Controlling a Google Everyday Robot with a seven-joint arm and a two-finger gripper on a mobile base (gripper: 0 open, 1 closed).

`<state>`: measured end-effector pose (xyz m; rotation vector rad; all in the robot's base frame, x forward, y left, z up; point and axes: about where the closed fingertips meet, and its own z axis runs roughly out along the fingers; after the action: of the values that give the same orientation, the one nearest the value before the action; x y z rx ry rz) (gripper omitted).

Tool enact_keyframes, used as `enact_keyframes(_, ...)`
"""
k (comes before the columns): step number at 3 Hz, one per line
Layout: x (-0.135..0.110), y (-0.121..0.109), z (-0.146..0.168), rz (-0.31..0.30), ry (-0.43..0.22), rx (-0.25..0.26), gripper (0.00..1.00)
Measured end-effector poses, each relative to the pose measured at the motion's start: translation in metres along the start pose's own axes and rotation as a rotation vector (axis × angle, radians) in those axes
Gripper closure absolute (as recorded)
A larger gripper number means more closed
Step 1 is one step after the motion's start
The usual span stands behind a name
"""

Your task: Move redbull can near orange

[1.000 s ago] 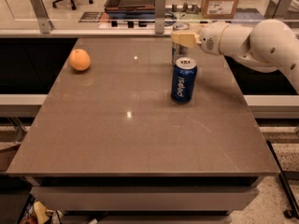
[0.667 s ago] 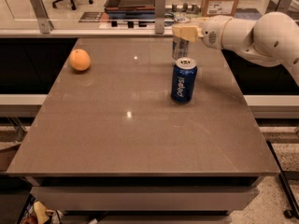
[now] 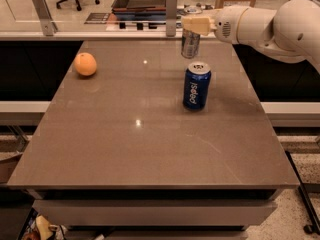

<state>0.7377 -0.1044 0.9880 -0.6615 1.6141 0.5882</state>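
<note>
gripping the slim, silver-grey redbull can [image 3: 190, 45] by its top, apparently, the gripper [image 3: 192, 27] hangs behind the blue can [image 3: 196, 86].

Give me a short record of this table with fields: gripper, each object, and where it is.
gripper: just right of centre, shut on the top of the redbull can
redbull can: upright, just behind the blue can
blue can: upright on the table, right of centre, untouched
orange: far left, well apart from both cans
</note>
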Motion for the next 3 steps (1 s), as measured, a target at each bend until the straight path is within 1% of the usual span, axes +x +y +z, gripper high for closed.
enact_keyframes(1,-0.016,0.028,0.001,-0.009,0.022,0.004,1.0)
enact_keyframes(2,-0.033,0.061,0.004,-0.031,0.046,0.006,1.0)
enact_keyframes(3,-0.043,0.092,0.016,-0.054,0.053,-0.01,1.0)
